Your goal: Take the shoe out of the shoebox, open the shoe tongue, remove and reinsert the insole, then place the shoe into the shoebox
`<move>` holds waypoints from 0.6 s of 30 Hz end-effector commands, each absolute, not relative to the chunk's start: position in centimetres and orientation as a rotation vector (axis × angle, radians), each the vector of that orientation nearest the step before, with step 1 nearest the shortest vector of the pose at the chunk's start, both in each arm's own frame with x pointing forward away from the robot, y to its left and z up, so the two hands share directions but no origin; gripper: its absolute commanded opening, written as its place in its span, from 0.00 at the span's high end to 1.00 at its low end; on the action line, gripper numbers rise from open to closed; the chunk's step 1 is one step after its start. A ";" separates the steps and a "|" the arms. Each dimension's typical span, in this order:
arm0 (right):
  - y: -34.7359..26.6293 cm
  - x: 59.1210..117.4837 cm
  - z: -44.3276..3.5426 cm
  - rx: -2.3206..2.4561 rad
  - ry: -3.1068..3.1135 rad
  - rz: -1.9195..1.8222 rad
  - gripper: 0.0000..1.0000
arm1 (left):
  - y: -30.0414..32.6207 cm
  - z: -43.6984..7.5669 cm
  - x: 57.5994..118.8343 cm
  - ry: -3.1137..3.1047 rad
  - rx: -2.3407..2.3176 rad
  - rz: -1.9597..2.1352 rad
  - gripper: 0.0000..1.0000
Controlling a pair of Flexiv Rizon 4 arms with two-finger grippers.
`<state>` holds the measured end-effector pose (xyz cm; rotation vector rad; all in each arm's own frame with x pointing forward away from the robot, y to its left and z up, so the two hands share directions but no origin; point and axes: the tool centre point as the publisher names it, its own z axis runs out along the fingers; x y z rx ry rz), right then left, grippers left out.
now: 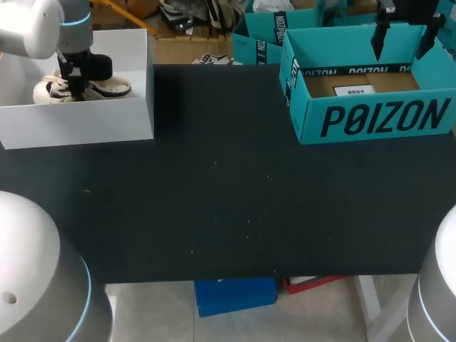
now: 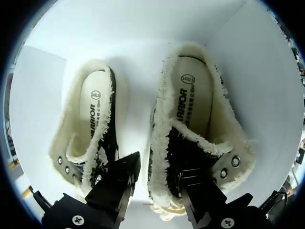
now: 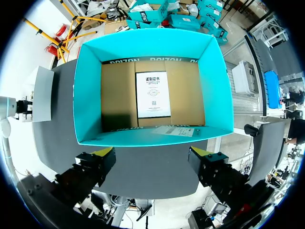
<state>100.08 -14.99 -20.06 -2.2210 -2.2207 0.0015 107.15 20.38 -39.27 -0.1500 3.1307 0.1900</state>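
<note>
Two cream fleece-lined shoes with black uppers lie side by side in a white box (image 1: 78, 128). In the left wrist view the larger-looking shoe (image 2: 190, 109) has its side wall between my left gripper's (image 2: 159, 191) fingers, which press it from both sides. The other shoe (image 2: 90, 119) lies beside the gripper. The head view shows the left gripper (image 1: 75, 89) down among the shoes (image 1: 107, 87). My right gripper (image 1: 402, 35) hangs open above the teal shoebox (image 1: 385, 117), nothing between its fingers (image 3: 102, 155). The teal shoebox (image 3: 90, 95) holds only a white card (image 3: 152, 94) on brown lining.
The white box stands at the table's far left, the teal shoebox at the far right. Dark tabletop (image 1: 228, 199) stretches between them and toward the front edge. More teal boxes (image 1: 260, 39) stand behind the table.
</note>
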 end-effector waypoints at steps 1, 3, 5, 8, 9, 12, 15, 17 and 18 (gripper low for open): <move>-15.0 100.1 -20.0 -2.221 -2.221 0.002 0.00 | 20.2 -40.2 107.2 3.137 -0.141 0.202 0.60; -15.0 100.1 -20.0 -2.221 -2.221 0.002 0.00 | 20.2 -40.4 107.2 3.139 -0.139 0.205 0.61; -15.0 100.1 -20.0 -2.221 -2.221 0.002 0.00 | 20.2 -40.6 107.2 3.142 -0.137 0.209 0.62; -15.0 100.1 -20.0 -2.221 -2.221 0.002 0.00 | 20.2 -40.9 107.2 3.141 -0.134 0.222 0.80; -15.0 100.1 -20.0 -2.221 -2.221 0.002 0.00 | 20.3 -41.1 107.2 3.138 -0.134 0.231 0.93; -15.0 100.1 -20.0 -2.221 -2.221 0.002 0.00 | 20.3 -41.2 107.2 3.141 -0.132 0.234 1.00; -15.0 100.1 -20.0 -2.221 -2.221 0.002 0.00 | 20.2 -41.2 107.0 3.145 -0.120 0.225 1.00; -15.0 100.1 -20.0 -2.221 -2.221 0.002 0.00 | 20.1 -40.8 106.9 3.146 -0.107 0.219 1.00; -15.0 100.1 -20.0 -2.221 -2.221 0.002 0.00 | 20.0 -40.5 106.9 3.145 -0.097 0.212 1.00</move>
